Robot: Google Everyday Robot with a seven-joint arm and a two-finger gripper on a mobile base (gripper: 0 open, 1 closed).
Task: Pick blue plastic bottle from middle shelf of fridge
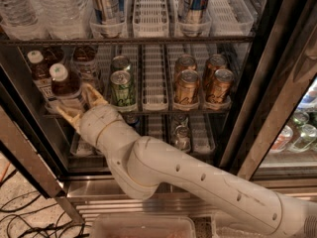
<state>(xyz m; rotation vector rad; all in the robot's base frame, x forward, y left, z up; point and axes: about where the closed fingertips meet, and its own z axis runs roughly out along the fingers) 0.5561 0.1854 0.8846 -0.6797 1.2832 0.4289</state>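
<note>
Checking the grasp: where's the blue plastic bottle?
Camera view, left: blue plastic bottle at middle shelf front, in the gripper, left of the green cans.

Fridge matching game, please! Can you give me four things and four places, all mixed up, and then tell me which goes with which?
Things:
1. blue plastic bottle
2. front green can
3. gold cans
4. gripper

Places:
A. right part of the middle shelf
B. held between the jaws, at the shelf's left front
C. on the middle shelf, one lane right of the bottle
D. at the left end of the middle shelf, closed round the bottle

Pairs: 1-B, 2-C, 3-A, 4-D.
</note>
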